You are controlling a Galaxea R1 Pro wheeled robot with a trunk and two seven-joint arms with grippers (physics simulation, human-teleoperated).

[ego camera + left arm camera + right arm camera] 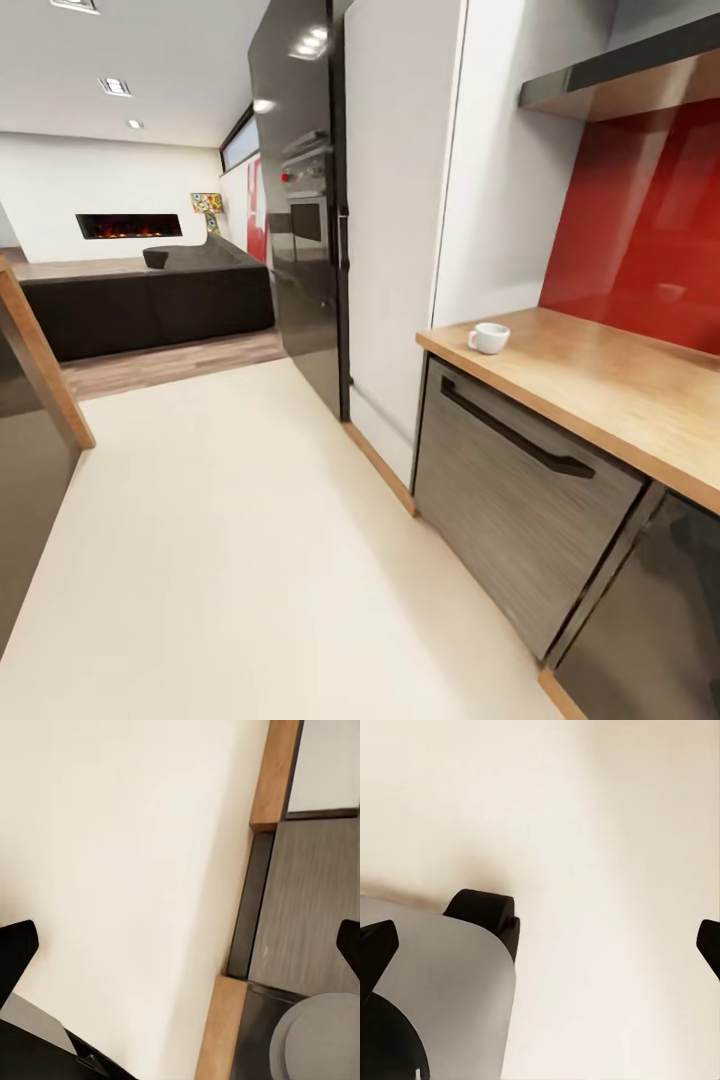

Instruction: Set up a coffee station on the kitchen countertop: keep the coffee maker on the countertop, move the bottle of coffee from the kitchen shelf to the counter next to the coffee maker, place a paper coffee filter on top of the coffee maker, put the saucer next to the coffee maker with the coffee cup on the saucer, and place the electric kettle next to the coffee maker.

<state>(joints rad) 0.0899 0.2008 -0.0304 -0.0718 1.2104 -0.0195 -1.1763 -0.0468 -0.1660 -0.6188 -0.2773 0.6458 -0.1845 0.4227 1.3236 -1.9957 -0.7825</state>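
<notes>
A white coffee cup (pixel 489 338) sits on the wooden countertop (pixel 610 385) (near its left end).

Black refrigerator (pixel 300 200); white tall cabinet (pixel 400 200); grey dishwasher front (pixel 520 500); red backsplash (pixel 640 230); dark sofa (pixel 150 300); wall fireplace (pixel 128 226); cream floor (pixel 230 540).

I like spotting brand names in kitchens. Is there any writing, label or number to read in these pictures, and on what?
None can be read.
Built-in oven: its control panel is too blurred to show any marking.
Coffee cup on the countertop: plain white.
Dishwasher front: no lettering visible.
Colourful wall picture: pattern only, too small to tell.
</notes>
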